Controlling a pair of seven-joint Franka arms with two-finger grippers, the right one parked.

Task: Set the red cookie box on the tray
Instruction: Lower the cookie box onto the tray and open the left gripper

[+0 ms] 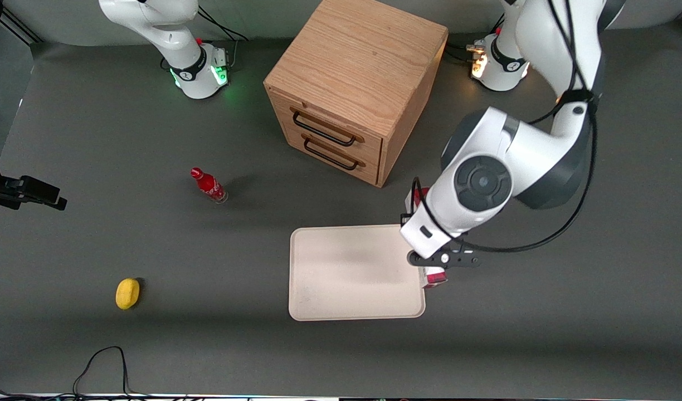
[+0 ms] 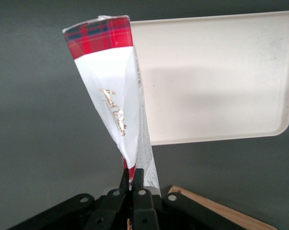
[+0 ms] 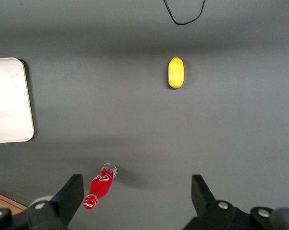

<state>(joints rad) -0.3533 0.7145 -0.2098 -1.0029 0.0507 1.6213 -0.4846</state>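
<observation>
The red cookie box [image 2: 111,96] is a thin flat box with a white face, gold script and a red tartan end. My left gripper [image 2: 133,178] is shut on one end of it, and the box hangs edge-on from the fingers. In the front view the gripper [image 1: 430,257] is at the cream-white tray's [image 1: 346,267] edge toward the working arm's end, with red parts of the box [image 1: 433,277] showing under the wrist. The tray [image 2: 216,81] lies flat beside the box. I cannot tell whether the box touches the table.
A wooden two-drawer cabinet [image 1: 352,94] stands farther from the front camera than the tray. A small red soda bottle [image 1: 209,185] and a yellow lemon [image 1: 127,293] lie toward the parked arm's end. A black cable [image 1: 104,356] loops near the table's front edge.
</observation>
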